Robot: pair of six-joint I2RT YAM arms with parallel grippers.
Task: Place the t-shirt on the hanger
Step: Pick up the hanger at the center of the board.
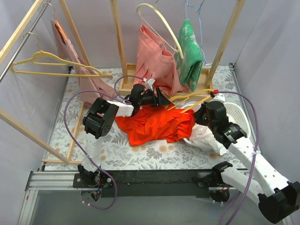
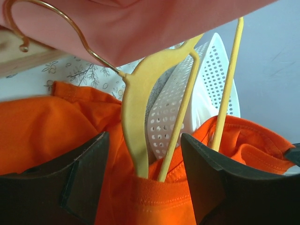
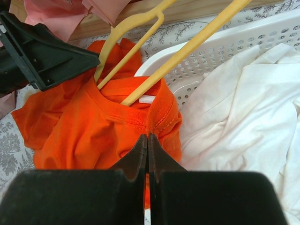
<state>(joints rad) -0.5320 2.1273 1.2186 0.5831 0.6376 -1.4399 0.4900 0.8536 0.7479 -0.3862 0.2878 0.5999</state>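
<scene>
Orange t-shirt (image 3: 84, 136) collar, pinched by the right tool (image 3: 148, 140), holds one hanger (image 2: 136, 108) end; the hanger runs left-right, one arm inside the spread left tool (image 2: 143, 161).

The t-shirt (image 3: 84, 131) is matt red-orange knit cloth with a ribbed collar. The hanger (image 2: 138, 108) is smooth pale-yellow plastic; its hook (image 2: 93, 55) is shiny metal. The basket (image 2: 168, 112) is white perforated plastic; the white cloth (image 3: 234, 117) is soft and creased.

Left gripper (image 2: 144, 140) spread, right gripper (image 3: 148, 139) clamped
</scene>
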